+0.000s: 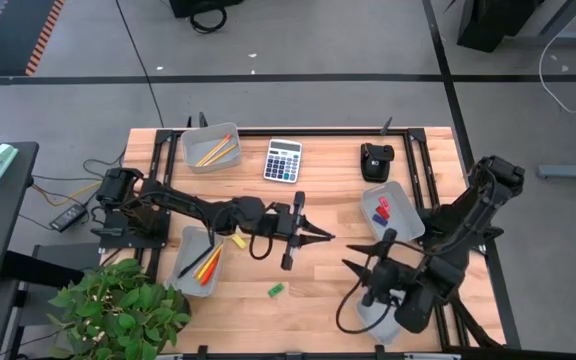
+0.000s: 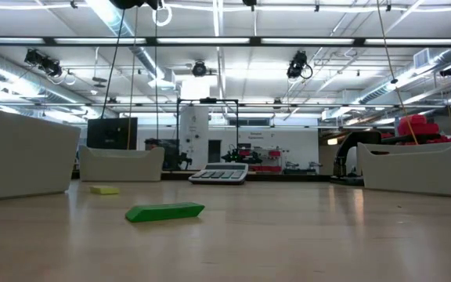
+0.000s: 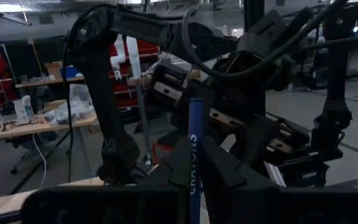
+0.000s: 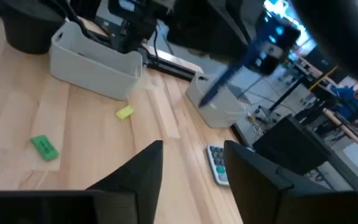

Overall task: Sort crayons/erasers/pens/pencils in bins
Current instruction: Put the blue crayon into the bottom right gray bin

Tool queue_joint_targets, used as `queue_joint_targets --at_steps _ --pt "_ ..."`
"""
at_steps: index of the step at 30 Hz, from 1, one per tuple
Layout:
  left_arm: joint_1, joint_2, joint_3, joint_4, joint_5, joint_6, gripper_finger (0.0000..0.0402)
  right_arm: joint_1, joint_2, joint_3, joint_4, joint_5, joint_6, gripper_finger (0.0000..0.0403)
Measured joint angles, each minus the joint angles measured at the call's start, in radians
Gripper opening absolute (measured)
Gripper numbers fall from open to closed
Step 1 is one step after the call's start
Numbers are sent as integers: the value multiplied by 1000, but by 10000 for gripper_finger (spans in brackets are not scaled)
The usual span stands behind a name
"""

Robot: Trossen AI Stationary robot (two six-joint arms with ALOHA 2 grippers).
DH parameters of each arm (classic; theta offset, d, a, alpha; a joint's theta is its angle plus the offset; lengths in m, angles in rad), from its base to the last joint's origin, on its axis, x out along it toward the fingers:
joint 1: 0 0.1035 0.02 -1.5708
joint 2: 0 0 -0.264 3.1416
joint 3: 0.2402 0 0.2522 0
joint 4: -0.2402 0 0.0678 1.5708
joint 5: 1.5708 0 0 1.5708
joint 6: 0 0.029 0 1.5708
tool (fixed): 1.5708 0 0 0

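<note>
Left gripper (image 3: 194, 171), raised mid-table, clenches an upright blue pen (image 3: 195, 134) ready for its bin, while right gripper (image 4: 191, 165), opposite, stands released and empty.

Both robot arms are built from dark, near-black segments joined by rounded, bulky joint housings. Black cables are looped along the links and hang in a curl beside each wrist. Each end effector, left (image 1: 318, 236) and right (image 1: 356, 256), is finished with two dark, tapered, wedge-shaped fingers (image 4: 135, 174).
</note>
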Motion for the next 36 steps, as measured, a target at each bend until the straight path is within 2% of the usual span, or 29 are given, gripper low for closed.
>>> queue_joint_targets --at_steps 6,9,14,18,25,29,36 --pt "-6 0 0 22 0 -1 40 -81 0 0 136 -23 -153 188" --pt "-15 0 0 21 0 -1 37 -125 0 0 161 -61 -175 188" --pt "-42 0 0 20 1 5 29 -173 0 0 168 -67 -193 188" --pt "-58 0 0 1 2 7 37 -177 0 0 212 -105 -228 188" --pt "-64 0 0 1 0 12 37 -171 0 0 337 -284 -286 188" --pt "-64 0 0 -12 0 12 31 -173 0 0 378 -297 -324 188" --pt "-64 0 0 -15 2 8 42 -180 0 0 449 -337 -378 188"
